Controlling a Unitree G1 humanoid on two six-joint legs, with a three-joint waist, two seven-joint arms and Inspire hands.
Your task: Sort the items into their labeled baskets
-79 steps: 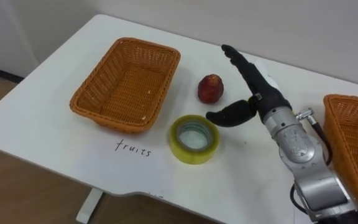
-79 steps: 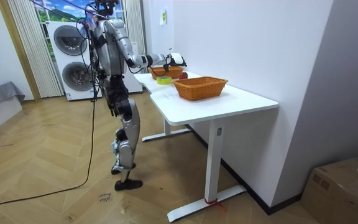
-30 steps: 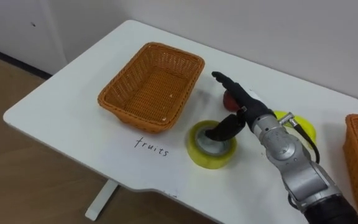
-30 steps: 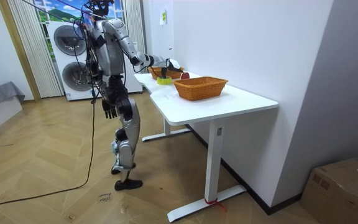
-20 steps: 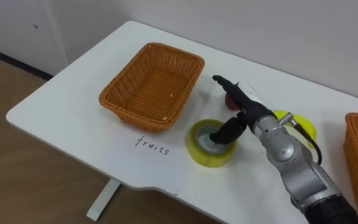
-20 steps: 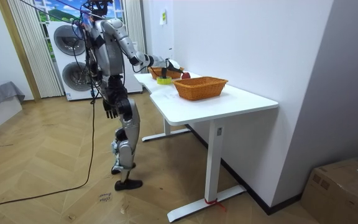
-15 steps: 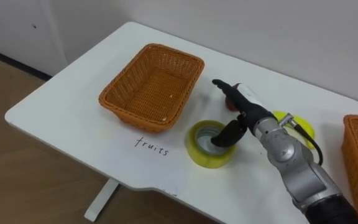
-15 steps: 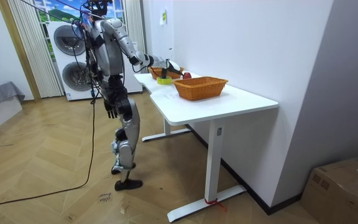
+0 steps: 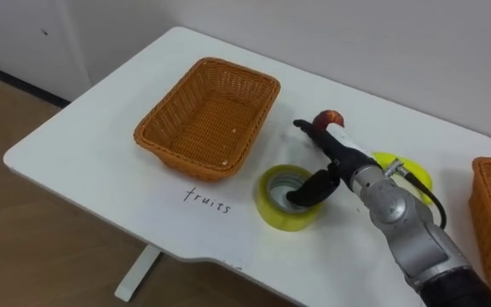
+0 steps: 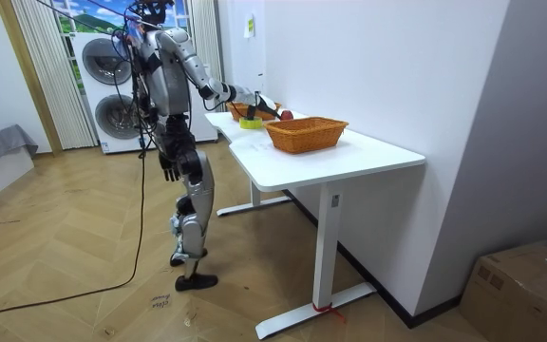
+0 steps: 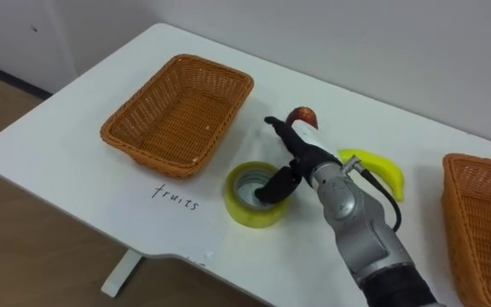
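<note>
I log right hand (image 9: 342, 164), unclenched: thumb inside tape (image 9: 271, 213) core, fingers straight toward apple (image 9: 329, 117). Banana (image 9: 413, 171) just beside wrist. Left hand (image 10: 167, 169) at hip.

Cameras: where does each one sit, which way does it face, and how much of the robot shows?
Left eye view: on the robot's head, looking down at the table; the right robot hand and forearm show, thumb in the tape roll.
Right eye view: beside it on the head, same scene, same arm.
Room view: across the room, facing the whole standing robot, left robot hand hanging at its side.
All three share the table and tape roll.
</note>
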